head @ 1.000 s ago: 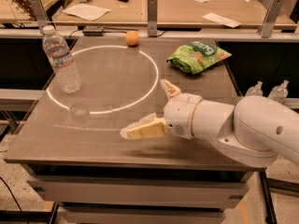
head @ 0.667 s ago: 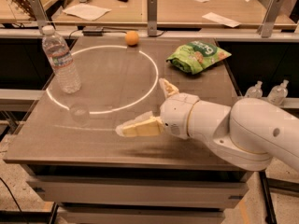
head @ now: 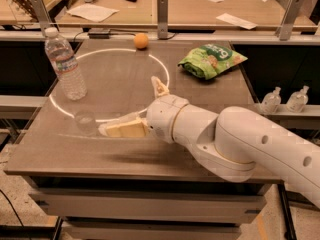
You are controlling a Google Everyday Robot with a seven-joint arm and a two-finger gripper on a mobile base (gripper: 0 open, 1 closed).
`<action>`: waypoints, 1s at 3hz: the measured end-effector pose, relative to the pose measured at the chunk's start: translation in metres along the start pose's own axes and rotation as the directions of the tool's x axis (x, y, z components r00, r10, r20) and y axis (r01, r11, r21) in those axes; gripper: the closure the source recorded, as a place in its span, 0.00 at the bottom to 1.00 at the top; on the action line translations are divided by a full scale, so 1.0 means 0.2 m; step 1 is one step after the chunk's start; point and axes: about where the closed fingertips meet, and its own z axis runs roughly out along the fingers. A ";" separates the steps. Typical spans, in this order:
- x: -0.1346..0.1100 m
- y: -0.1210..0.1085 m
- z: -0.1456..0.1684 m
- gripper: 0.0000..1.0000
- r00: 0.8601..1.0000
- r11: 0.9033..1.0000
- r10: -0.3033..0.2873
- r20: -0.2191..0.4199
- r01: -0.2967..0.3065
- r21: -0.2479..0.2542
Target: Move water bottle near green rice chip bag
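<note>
Since a second ago, the gripper (head: pixel 129 104) is edging left over the surface (head: pixel 75 156), fingers (head: pixel 122 129) spread wide and holding nothing. I am steering it toward the bottle (head: pixel 65 64), standing upright far left, well apart from the green bag (head: pixel 212 59); straddling its lower body squarely should prevent tipping.

The arm (head: pixel 250 144), behind the gripper (head: pixel 129 104) over the table (head: pixel 225 99), runs off the right edge, perhaps mid-forearm

Saw a small orange ball (head: pixel 141 40) at twelve o'clock on the brown table (head: pixel 60 154), just outside its white ring (head: pixel 107 51). Noted two clear pump bottles (head: pixel 270 101) side by side at three o'clock, off the table. Found white papers (head: pixel 92 12) on the wooden desk (head: pixel 190 11) beyond.
</note>
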 end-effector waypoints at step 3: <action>-0.14 0.03 0.45 0.00 0.997 0.997 0.079 0.016 -0.079 -0.008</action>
